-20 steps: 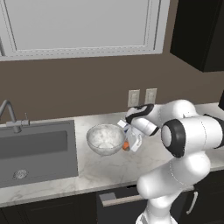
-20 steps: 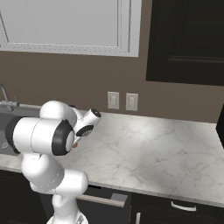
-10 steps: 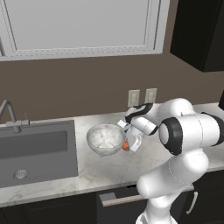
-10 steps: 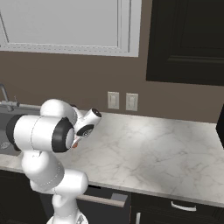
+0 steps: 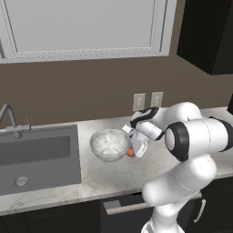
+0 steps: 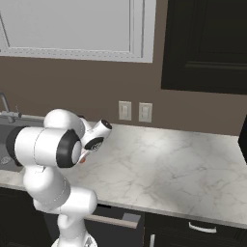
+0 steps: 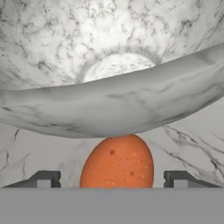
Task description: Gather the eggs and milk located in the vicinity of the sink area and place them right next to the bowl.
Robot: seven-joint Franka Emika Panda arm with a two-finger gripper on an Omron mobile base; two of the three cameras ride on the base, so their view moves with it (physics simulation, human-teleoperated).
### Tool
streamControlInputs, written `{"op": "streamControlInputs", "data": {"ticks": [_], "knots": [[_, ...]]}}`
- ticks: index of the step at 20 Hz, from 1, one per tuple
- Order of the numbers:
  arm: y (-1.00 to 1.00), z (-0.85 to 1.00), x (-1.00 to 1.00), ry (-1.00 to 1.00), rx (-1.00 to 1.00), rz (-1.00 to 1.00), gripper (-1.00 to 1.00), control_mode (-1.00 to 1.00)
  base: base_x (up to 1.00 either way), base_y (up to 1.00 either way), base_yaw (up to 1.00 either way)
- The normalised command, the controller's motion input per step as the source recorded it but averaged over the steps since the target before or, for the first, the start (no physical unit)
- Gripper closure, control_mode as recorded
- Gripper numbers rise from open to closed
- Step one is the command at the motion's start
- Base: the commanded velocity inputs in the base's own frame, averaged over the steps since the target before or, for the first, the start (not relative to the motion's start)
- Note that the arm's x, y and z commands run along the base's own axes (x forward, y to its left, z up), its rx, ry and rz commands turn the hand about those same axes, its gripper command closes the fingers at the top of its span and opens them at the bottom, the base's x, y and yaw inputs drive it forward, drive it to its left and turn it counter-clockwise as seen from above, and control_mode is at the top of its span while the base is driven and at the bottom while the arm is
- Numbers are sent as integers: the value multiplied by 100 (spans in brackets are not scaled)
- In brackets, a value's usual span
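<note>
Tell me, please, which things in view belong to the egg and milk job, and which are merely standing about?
Part of the job: egg on the counter between the open gripper fingers; bowl beside it; sink.

Standing about: faucet; wall outlets; wall cabinet.

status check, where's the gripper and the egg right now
Gripper open, fingertips standing clear either side of egg. Egg on counter, right against bowl. Nothing in the way.

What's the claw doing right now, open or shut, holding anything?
Claw: open, fingertips spread clear on either side of the egg, not gripping it; the egg sits on the counter against the bowl.
</note>
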Motion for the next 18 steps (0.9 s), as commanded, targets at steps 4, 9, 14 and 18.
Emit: {"op": "streamControlInputs", "data": {"ticks": [4, 9, 14, 18], "knots": [[0, 0, -22, 0, 0, 0, -100, -100, 0, 0, 0], [-3, 0, -51, -2, 0, -3, -100, -100, 0, 0, 0], [-17, 22, -28, -11, 0, -18, -100, -100, 0, 0, 0], [-23, 44, -1, -17, 0, -30, -100, -100, 0, 0, 0]]}}
